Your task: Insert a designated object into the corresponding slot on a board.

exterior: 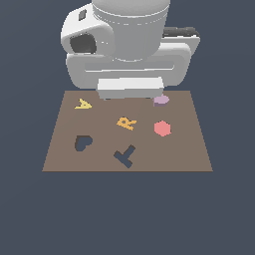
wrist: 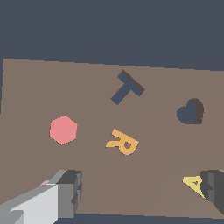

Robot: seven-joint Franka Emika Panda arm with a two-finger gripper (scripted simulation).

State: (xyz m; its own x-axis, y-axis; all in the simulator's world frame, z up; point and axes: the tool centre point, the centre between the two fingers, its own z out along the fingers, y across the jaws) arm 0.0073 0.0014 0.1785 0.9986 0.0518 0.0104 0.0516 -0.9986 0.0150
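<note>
The designated object, a small pale lilac block (exterior: 161, 100), lies on the brown board (exterior: 189, 149) at its far edge, toward the exterior view's right, just beside the arm's white hand (exterior: 131, 88). In the wrist view only a lilac sliver (wrist: 46, 181) of it peeks out behind one finger (wrist: 69, 192). My gripper (wrist: 142, 186) is open wide and holds nothing; its other finger (wrist: 214, 188) stands by the yellow letter. The slot, a dark heart-shaped cut-out (exterior: 82, 143) (wrist: 191, 112), sits near the board's front on the exterior view's left, far from the block.
On the board are a red-pink hexagon (exterior: 162, 128) (wrist: 63, 129), an orange letter R (exterior: 126, 122) (wrist: 123, 142), a yellow letter A (exterior: 83, 104) (wrist: 194, 183) and a dark T-shaped cut-out (exterior: 124, 156) (wrist: 126, 87). The arm's bulk overhangs the far edge.
</note>
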